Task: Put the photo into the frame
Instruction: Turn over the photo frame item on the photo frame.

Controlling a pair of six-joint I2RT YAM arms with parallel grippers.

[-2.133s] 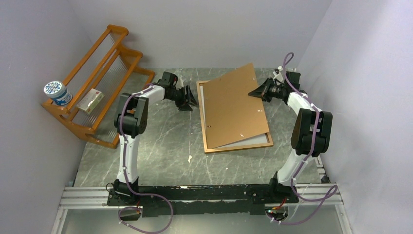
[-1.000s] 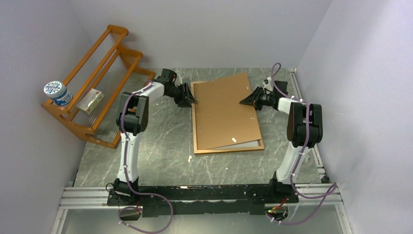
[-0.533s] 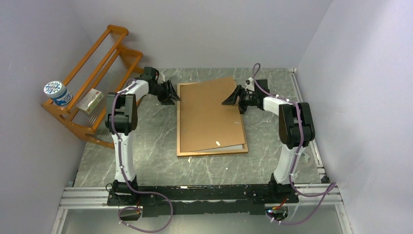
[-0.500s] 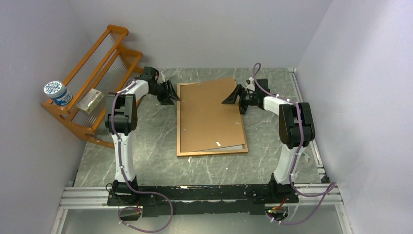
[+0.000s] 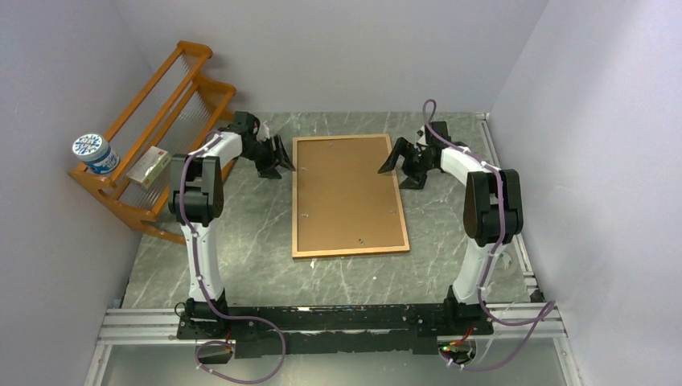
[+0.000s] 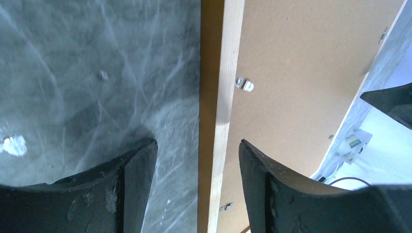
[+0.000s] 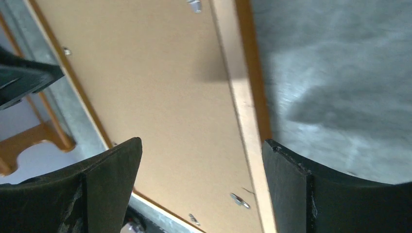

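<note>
Two spread pincers beside frame point(image 5: 350, 252): left gripper point(image 5: 279, 169) at ten o'clock, right gripper point(image 5: 398, 173) at two. Label on tin point(image 5: 90, 150) in rack point(image 5: 129, 209) unreadable.

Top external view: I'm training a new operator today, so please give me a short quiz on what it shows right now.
1. True or false: the backing board sits squarely inside the frame.
2. The left gripper is: A) open, B) shut on the frame, C) out of view.
3. Fill in: the tub and the small box sit on the orange ____.

Key: 1 true; 2 A; 3 rack.
</note>
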